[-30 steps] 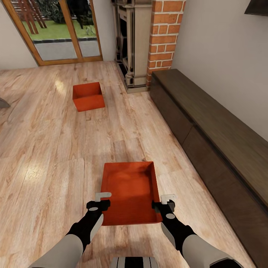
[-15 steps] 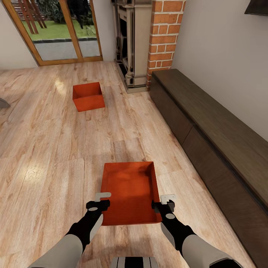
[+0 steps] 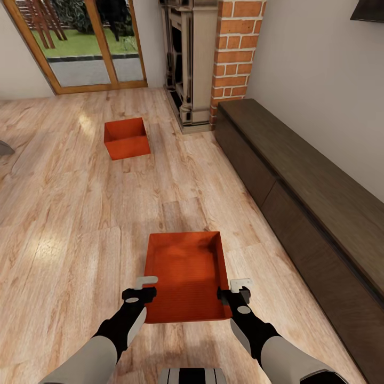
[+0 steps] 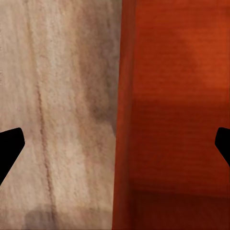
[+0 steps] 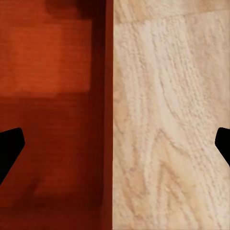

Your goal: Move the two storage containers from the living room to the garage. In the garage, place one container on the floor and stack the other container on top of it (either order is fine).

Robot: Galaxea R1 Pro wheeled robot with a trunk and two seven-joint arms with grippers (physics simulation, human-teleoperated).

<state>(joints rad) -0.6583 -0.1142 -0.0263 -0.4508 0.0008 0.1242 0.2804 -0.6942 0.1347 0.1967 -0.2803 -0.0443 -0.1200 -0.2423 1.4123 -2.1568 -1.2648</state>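
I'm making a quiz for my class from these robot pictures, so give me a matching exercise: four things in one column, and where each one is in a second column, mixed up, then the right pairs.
Column one:
1. near storage container
2. far storage container
3. dark wooden cabinet
4. brick fireplace

Column two:
A. along the wall at the robot's right
B. between the left claw and the right claw, on the wood floor
C. at the far end of the cabinet
D. alone on the wood floor, toward the glass doors

Pairs: 1-B, 2-D, 3-A, 4-C
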